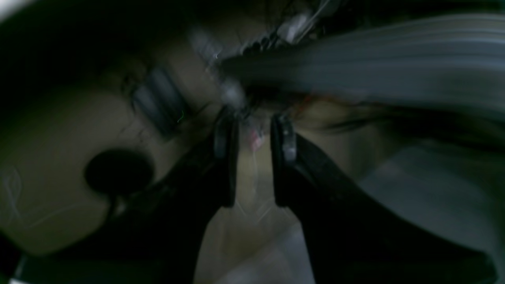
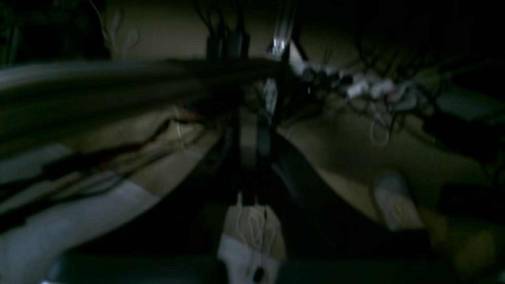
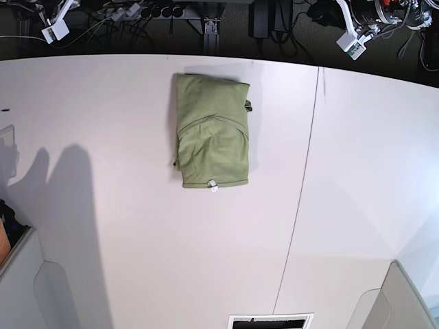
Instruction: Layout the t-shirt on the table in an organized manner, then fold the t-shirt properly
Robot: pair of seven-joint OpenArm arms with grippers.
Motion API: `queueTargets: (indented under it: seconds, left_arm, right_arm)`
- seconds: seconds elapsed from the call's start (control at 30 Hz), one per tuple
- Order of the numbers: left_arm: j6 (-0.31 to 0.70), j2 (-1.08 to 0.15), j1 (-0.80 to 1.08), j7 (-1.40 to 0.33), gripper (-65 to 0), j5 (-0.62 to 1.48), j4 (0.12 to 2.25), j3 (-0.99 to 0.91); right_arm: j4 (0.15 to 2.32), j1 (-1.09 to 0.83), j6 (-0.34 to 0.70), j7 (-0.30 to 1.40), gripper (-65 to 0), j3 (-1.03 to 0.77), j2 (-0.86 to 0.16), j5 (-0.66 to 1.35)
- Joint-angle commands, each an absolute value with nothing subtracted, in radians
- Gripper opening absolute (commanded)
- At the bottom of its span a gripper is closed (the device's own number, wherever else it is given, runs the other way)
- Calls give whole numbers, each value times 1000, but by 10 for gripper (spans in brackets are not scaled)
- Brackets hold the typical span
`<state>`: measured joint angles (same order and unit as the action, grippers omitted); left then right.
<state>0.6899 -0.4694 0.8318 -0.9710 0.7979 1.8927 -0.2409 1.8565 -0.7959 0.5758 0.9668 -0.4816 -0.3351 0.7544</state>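
Note:
The olive-green t-shirt (image 3: 211, 130) lies folded into a compact rectangle on the white table (image 3: 103, 226), toward the far middle, with its small white tag (image 3: 213, 184) at the near edge. Both grippers show in the base view, beyond the far edge. The left wrist view is dark and blurred: my left gripper (image 1: 254, 142) has its fingers apart with nothing between them, looking at floor and cables. In the right wrist view my right gripper (image 2: 255, 138) has its fingers close together, holding nothing. The shirt shows in neither wrist view.
A thin dark seam (image 3: 302, 192) runs across the table right of the shirt. Power strips and cables (image 3: 137, 12) lie beyond the far edge. Grey panels stand at the near corners (image 3: 41, 295) (image 3: 405, 301). A dark slot (image 3: 269, 321) is at the front edge.

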Motion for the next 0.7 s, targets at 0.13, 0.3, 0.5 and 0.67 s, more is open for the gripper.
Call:
queueTargets:
  seconds: [0.13, 0.3, 0.5, 0.67]
  left_arm:
    - [698, -463, 802, -855, -503, 601, 1616, -129]
    - [543, -436, 653, -828, -503, 416, 1265, 77]
    - [456, -311, 453, -762, -503, 276, 879, 203]
    - [457, -231, 323, -688, -503, 180, 649, 206]
  right_arm:
    - [1782, -803, 579, 970, -650, -427, -347, 687]
    - [1599, -717, 552, 970, -650, -314, -347, 618]
    - [1361, -530, 487, 981, -650, -168, -339, 631]
    - [1185, -407, 437, 1003, -650, -35, -307, 544]
